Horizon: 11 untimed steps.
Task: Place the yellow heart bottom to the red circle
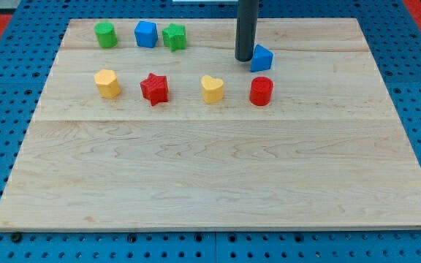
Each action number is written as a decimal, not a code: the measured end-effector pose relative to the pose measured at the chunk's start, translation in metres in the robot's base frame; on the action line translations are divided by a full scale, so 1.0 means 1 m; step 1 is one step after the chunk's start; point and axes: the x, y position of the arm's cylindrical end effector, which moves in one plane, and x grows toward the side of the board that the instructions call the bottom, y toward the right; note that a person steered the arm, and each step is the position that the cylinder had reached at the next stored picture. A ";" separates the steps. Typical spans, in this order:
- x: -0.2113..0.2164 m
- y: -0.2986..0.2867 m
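Observation:
The yellow heart (212,88) lies on the wooden board, just left of the red circle (261,91), with a small gap between them. My tip (245,58) rests on the board above both, toward the view's top, right beside the left edge of a blue triangle block (262,58). The tip is above and right of the yellow heart and above and slightly left of the red circle. It touches neither of them.
A yellow hexagon (107,82) and a red star (154,88) lie in the same row at the left. A green cylinder (105,33), a blue block (145,33) and a green star (174,36) line the top left. The board (210,175) sits on a blue pegboard.

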 end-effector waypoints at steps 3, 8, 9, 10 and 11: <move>0.071 -0.034; 0.156 -0.044; 0.157 -0.026; 0.160 0.009; 0.177 0.006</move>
